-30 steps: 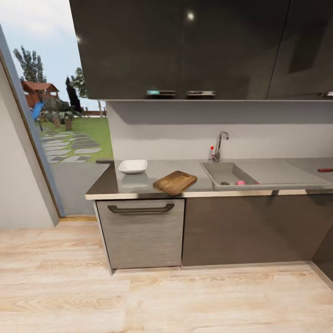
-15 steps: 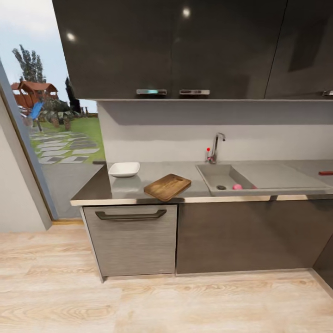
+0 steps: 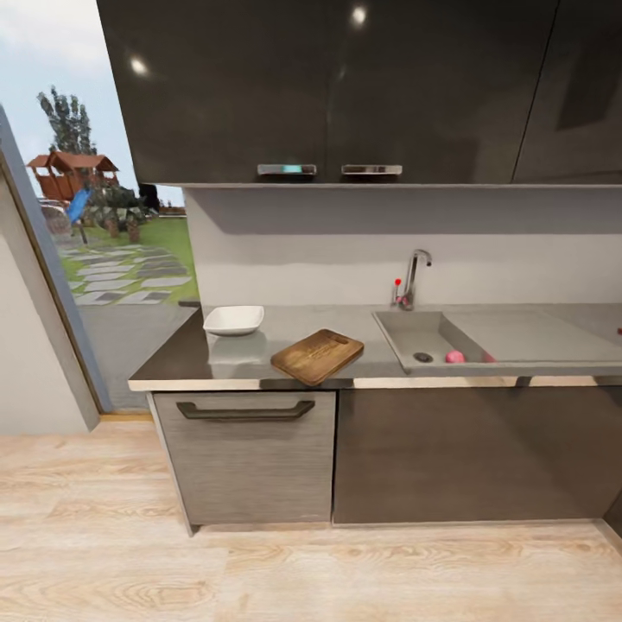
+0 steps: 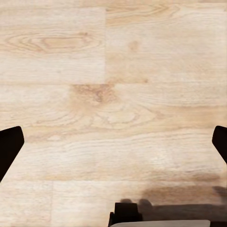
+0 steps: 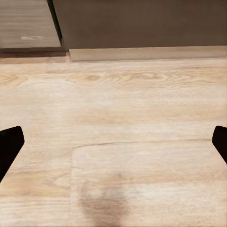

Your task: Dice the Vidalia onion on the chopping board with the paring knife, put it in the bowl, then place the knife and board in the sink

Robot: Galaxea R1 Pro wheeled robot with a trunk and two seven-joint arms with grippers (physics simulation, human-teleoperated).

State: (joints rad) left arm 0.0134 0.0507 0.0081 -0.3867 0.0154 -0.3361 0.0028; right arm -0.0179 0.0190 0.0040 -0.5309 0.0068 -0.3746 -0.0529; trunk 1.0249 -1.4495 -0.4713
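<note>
In the head view the pinkish Vidalia onion (image 3: 454, 356) lies in the grey sink (image 3: 406, 328), beside the round drain (image 3: 422, 356). The brown chopping board (image 3: 317, 355) lies askew at the countertop's (image 3: 276, 333) front edge, left of the sink. Further left and behind it stands the white bowl (image 3: 233, 320). A sliver of red at the far right edge is the paring knife (image 3: 618, 331). My left gripper (image 4: 113, 146) and right gripper (image 5: 113, 146) are both open over the wooden floor, with nothing between their fingers.
A chrome tap (image 3: 415, 275) with a red knob rises behind the sink. Dark wall cabinets (image 3: 345, 86) hang above, and dark base cabinets with a handled drawer front (image 3: 246, 458) stand below. A tall opening to a garden (image 3: 112, 250) is at the left. Pale wood floor lies before the cabinets.
The whole picture has shifted as the camera moved; the counter now sits slightly lower and more to the right than half a second ago. Nothing on the counter has moved.
</note>
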